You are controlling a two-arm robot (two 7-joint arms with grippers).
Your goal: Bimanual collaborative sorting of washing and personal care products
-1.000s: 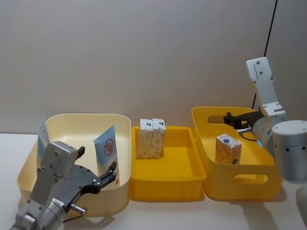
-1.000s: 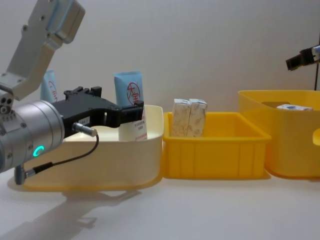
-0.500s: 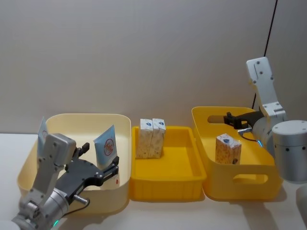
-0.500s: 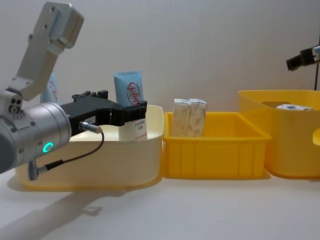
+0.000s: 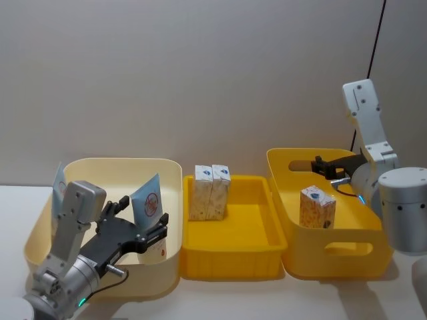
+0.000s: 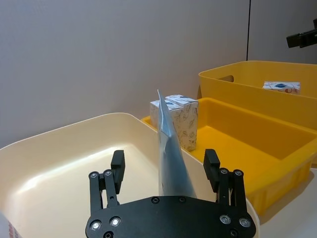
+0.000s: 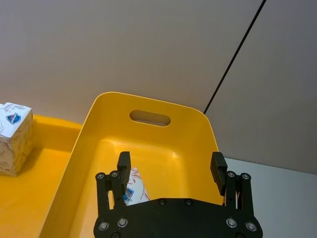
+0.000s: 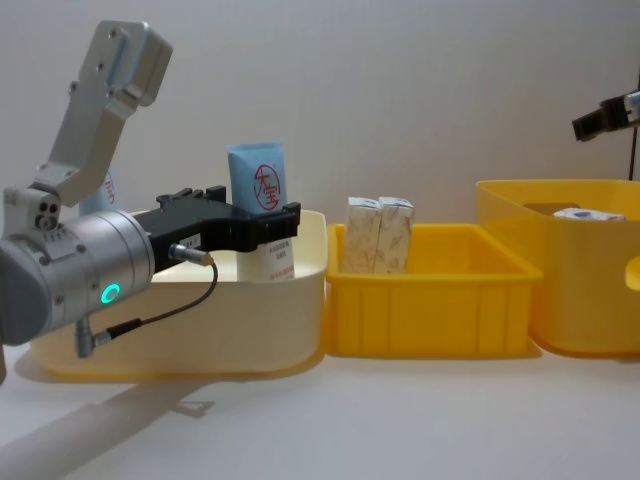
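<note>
left gripper — jaws wide, holding nothing, either side of pale blue-and-white plastic squeeze tube standing in left cream plastic bin | right gripper jaws wide, empty, over right deep yellow plastic bin | risk: uneven closing likely tips the thin tube — or it slips

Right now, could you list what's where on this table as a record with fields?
Left bin: cream plastic bin, holding pale blue-and-white squeeze tubes
Middle tray: shallow yellow plastic tray, two speckled cardboard boxes side by side
Right bin: deep yellow plastic bin, one speckled box
Left end effector: open, straddling one tube, gaps both sides
Right end effector: open, above the deep yellow bin
</note>
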